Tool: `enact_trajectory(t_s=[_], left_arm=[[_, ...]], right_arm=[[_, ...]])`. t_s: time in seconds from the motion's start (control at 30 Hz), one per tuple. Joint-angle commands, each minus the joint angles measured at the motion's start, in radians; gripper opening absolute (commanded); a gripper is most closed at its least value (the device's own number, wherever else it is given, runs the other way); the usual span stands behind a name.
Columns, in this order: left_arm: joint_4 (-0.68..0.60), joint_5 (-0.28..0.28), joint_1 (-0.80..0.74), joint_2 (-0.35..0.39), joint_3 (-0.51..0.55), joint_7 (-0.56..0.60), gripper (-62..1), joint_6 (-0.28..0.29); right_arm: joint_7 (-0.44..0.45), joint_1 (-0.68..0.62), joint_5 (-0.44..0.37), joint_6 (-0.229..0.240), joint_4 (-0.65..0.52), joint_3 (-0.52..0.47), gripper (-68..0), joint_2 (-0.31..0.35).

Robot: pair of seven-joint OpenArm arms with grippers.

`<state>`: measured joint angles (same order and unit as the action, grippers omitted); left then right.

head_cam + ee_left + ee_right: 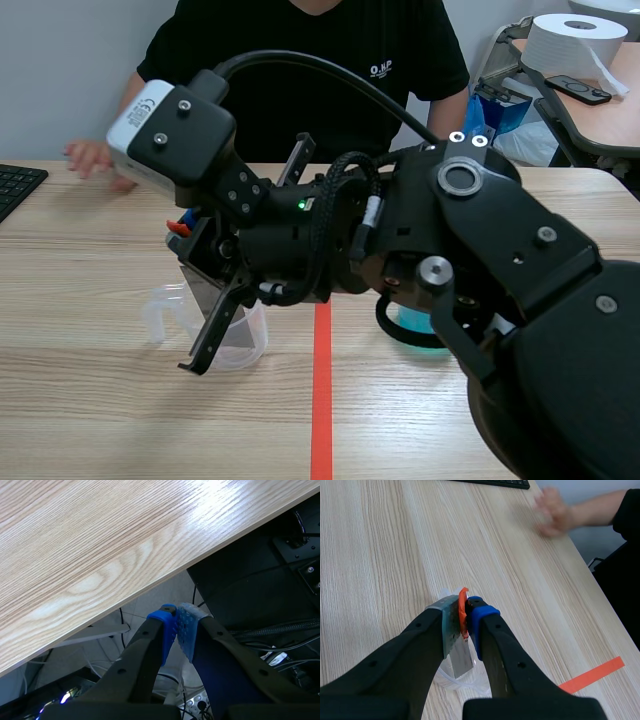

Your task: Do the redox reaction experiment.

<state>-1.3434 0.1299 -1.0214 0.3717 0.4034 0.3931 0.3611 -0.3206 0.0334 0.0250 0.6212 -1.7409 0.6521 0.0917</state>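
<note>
We judge the dipping step in hand: our right gripper [465,612] pinches the strip [459,659] at the beaker's [247,338] mouth, the left gripper [177,626] is closed and empty off the table, and next comes a straight, steady lowering.

Right arm [480,260] hides most of clear beaker [250,340] and teal-filled vessel [415,330]; metal strip [457,657] largely covered by right tool [465,607]; person's hand [552,510] blurred, keyboard [15,188] cut off at the view's edge.
</note>
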Motion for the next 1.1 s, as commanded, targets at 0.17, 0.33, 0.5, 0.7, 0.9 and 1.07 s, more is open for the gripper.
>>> enact_trajectory(t_s=[0.17,0.33,0.5,0.7,0.9,1.07], left_arm=[[-0.017,-0.014,-0.006,0.003,0.001,0.008,-56.9,0.002],[-0.017,-0.014,-0.006,0.003,0.001,0.008,-56.9,0.002],[-0.017,-0.014,-0.006,0.003,0.001,0.008,-56.9,0.002],[-0.017,-0.014,-0.006,0.003,0.001,0.008,-56.9,0.002],[-0.017,-0.014,-0.006,0.003,0.001,0.008,-56.9,0.002],[-0.017,-0.014,-0.006,0.003,0.001,0.008,-56.9,0.002]], right_arm=[[0.008,0.019,-0.011,-0.007,-0.023,-0.005,-66.9,0.000],[0.008,0.019,-0.011,-0.007,-0.023,-0.005,-66.9,0.000],[0.008,0.019,-0.012,-0.007,-0.023,-0.005,-66.9,0.000],[-0.003,0.019,-0.049,-0.008,-0.032,-0.005,-66.9,0.000],[-0.042,0.019,-0.064,-0.011,-0.107,-0.005,-66.9,0.000],[-0.090,0.019,-0.099,-0.012,-0.192,-0.008,-66.9,0.000]])
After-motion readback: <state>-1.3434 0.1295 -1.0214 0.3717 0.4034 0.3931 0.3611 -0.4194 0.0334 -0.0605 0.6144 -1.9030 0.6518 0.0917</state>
